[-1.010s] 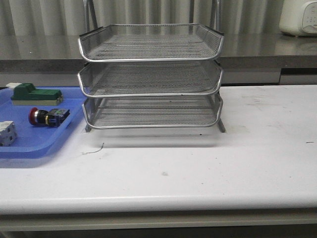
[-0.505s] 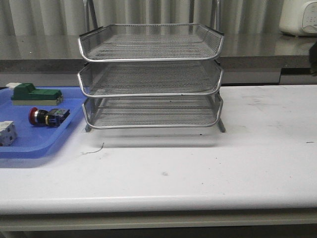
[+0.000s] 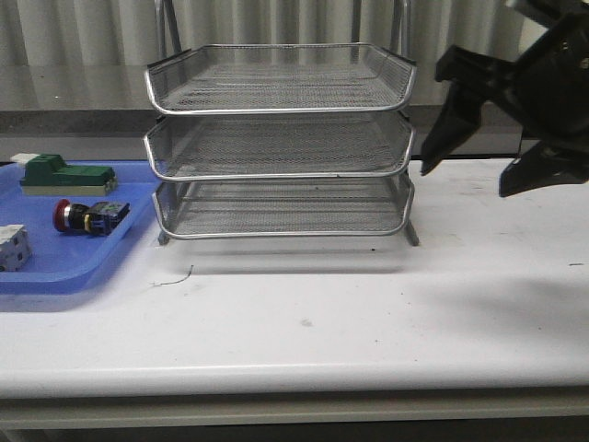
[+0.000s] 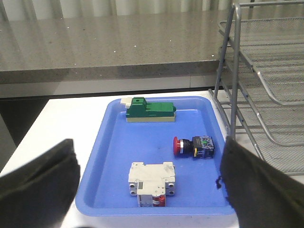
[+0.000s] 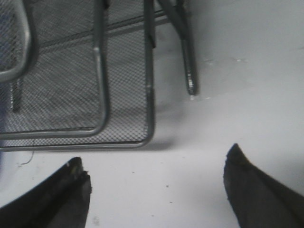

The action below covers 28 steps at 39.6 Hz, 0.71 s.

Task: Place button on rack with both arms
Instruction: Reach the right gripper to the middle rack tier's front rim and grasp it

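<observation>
Button (image 3: 88, 217): lying on its side in the blue tray (image 3: 64, 272).
Rack (image 3: 281, 138): trays look bare, mesh blurs.
Right gripper (image 3: 479, 152): spread wide beside rack.
Left gripper (image 4: 149, 190): wide above tray.

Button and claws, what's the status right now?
Both claws open, empty: right claw beside rack, left claw over tray. Button untouched in tray. Nothing blocking.

1. The right gripper (image 3: 469, 170) is matt black, with broad, flat fingers that narrow to blunt points.
2. Behind its fingers sits a bulky, angular black body made of blocky plates.
3. In the right wrist view its fingertips (image 5: 71, 187) show as dark, rounded wedges, one with a small pale scuff.
4. The left gripper (image 4: 149, 183) has thick black fingers with a soft, dull finish and slightly ragged edges.
</observation>
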Each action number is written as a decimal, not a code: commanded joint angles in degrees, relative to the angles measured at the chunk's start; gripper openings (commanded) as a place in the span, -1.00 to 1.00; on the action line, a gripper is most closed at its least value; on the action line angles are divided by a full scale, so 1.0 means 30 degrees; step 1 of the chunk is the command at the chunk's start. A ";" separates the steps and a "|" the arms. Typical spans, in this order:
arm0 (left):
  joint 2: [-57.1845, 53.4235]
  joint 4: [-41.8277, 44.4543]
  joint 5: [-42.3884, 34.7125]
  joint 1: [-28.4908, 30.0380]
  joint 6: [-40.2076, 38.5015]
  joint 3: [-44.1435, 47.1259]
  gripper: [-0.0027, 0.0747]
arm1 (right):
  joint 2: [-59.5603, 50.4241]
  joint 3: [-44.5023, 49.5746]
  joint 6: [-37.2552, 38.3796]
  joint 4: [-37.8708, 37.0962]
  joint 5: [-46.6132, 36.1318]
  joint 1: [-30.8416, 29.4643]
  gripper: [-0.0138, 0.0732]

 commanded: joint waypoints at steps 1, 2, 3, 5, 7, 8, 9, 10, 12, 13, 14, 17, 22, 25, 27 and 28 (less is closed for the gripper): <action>0.0196 -0.0019 -0.1550 -0.0010 -0.0111 -0.0606 0.53 | 0.0226 -0.1154 -0.2586 0.3401 0.0379 0.0055 0.67; 0.0196 -0.0019 -0.1550 -0.0010 -0.0111 -0.0606 0.53 | 0.0405 -0.1220 -0.3429 0.4092 0.0501 0.0013 0.67; 0.0196 -0.0019 -0.1588 -0.0010 -0.0111 -0.0606 0.53 | 0.0515 -0.1273 -0.4084 0.5060 0.0657 0.0017 0.67; 0.0196 -0.0019 -0.1588 -0.0010 -0.0111 -0.0606 0.53 | 0.0734 -0.1290 -0.5618 0.6765 0.0926 0.0017 0.67; 0.0196 -0.0019 -0.1588 -0.0010 -0.0111 -0.0606 0.53 | 0.0942 -0.1290 -0.7317 0.8410 0.1265 0.0017 0.66; 0.0196 -0.0019 -0.1588 -0.0010 -0.0111 -0.0606 0.53 | 0.1073 -0.1290 -0.7878 0.9297 0.1466 -0.0004 0.64; 0.0196 -0.0019 -0.1588 -0.0010 -0.0111 -0.0606 0.53 | 0.1219 -0.1290 -0.8579 0.9934 0.1625 -0.0004 0.62; 0.0196 -0.0019 -0.1588 -0.0010 -0.0111 -0.0606 0.53 | 0.1307 -0.1290 -0.9053 1.0722 0.1813 -0.0004 0.56; 0.0196 -0.0019 -0.1614 -0.0010 -0.0111 -0.0606 0.53 | 0.1557 -0.1290 -0.9995 1.1910 0.1931 -0.0017 0.44; 0.0196 -0.0019 -0.1614 -0.0010 -0.0111 -0.0606 0.53 | 0.1645 -0.1290 -1.0439 1.2526 0.1947 -0.0017 0.37; 0.0196 -0.0019 -0.1614 -0.0010 -0.0111 -0.0606 0.53 | 0.1739 -0.1290 -1.0843 1.2904 0.1947 -0.0025 0.32; 0.0196 -0.0019 -0.1614 -0.0010 -0.0111 -0.0606 0.53 | 0.1962 -0.1290 -1.1694 1.4223 0.1935 -0.0040 0.20; 0.0196 -0.0019 -0.1614 -0.0010 -0.0111 -0.0606 0.53 | 0.2557 -0.1290 -1.2910 1.6195 0.1955 -0.0040 0.19; 0.0196 -0.0019 -0.1614 -0.0010 -0.0111 -0.0606 0.53 | 0.3103 -0.1314 -1.3478 1.7424 0.2264 -0.0142 0.19; 0.0196 -0.0019 -0.1614 -0.0010 -0.0111 -0.0606 0.53 | 0.3400 -0.1314 -1.3945 1.8247 0.2567 -0.0190 0.19; 0.0196 -0.0019 -0.1614 -0.0010 -0.0111 -0.0606 0.53 | 0.3510 -0.1314 -1.4207 1.8556 0.2783 -0.0207 0.19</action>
